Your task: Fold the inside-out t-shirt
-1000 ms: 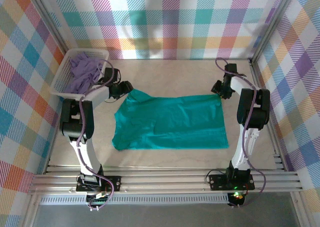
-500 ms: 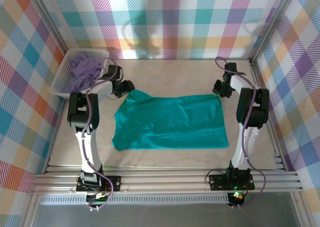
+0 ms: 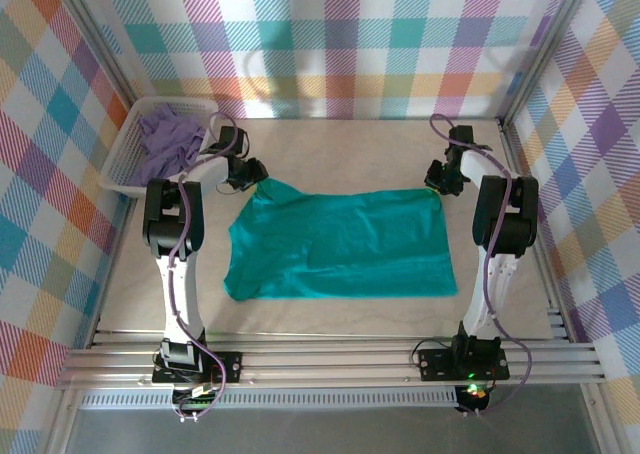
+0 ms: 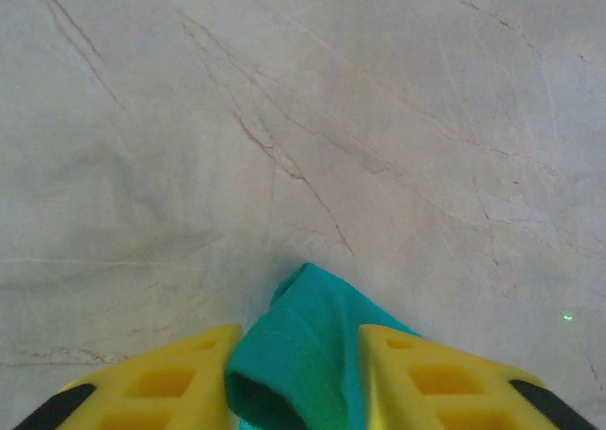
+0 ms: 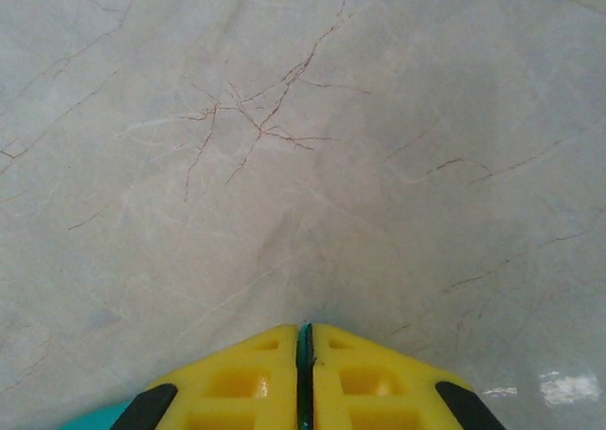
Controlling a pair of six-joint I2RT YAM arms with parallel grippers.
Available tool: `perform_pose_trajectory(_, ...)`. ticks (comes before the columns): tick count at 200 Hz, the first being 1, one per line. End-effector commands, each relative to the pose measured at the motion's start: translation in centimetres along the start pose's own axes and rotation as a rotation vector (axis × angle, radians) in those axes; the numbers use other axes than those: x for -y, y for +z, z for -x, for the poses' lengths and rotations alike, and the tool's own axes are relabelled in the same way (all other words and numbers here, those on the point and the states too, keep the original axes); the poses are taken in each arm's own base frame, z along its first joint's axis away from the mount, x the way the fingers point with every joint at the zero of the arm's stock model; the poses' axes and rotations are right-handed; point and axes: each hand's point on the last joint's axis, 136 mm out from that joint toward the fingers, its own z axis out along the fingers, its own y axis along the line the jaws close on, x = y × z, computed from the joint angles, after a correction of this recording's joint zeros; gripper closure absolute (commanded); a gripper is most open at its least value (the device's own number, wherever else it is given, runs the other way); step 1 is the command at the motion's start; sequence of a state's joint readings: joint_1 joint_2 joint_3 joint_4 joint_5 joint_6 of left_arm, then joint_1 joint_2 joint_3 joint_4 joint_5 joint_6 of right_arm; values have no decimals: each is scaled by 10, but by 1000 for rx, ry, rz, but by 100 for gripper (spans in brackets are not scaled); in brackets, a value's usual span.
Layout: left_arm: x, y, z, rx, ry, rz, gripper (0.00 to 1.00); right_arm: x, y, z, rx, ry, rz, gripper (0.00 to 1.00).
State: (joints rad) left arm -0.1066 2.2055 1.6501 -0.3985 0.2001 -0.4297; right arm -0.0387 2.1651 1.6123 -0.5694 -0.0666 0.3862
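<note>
The inside-out t-shirt [image 3: 340, 244] lies spread flat on the table, teal and plain on the side that shows. My left gripper [image 3: 258, 174] is at its far left corner. In the left wrist view the yellow fingers [image 4: 180, 373] stand apart on either side of a loose, hollow fold of the t-shirt [image 4: 312, 307], which touches both without being pinched flat. My right gripper [image 3: 437, 186] is at the far right corner. In the right wrist view this gripper [image 5: 305, 331] is shut, with a thin teal edge of the t-shirt [image 5: 304, 354] clamped between its pads.
A white basket [image 3: 125, 144] holding a lavender-purple garment [image 3: 165, 139] stands at the back left, just beside the left arm. Checked walls and a metal frame enclose the table. Bare marbled tabletop [image 3: 340, 144] lies beyond both grippers.
The left arm has come down, and its jaws have narrowed around the shirt's corner. The right gripper has shut on the far right corner.
</note>
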Motion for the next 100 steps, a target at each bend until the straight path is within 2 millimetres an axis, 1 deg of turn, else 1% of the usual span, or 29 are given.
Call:
perform_pose_trajectory(1, -2, 2, 6, -13, -4, 3, 68, -11, -1, 7, 7, -21, 36, 91)
perform_pose_trajectory(27, 3, -2, 10, -5, 1, -10, 79, -14, -4, 11, 18, -29, 44, 93)
perform_pose_trajectory(41, 8, -6, 15, 7, 4, -20, 85, -16, -8, 15, 31, -39, 50, 93)
perform_pose_trajectory(58, 12, -9, 16, 5, 4, -35, 91, -21, -15, 20, 53, -56, 66, 94)
perform_pose_trajectory(75, 17, -15, 19, 15, 3, -50, 95, -27, -24, 24, 74, -76, 90, 95)
perform_pose_trajectory(100, 27, -36, 19, 34, -3, -91, 98, -35, -43, 26, 115, -112, 124, 96)
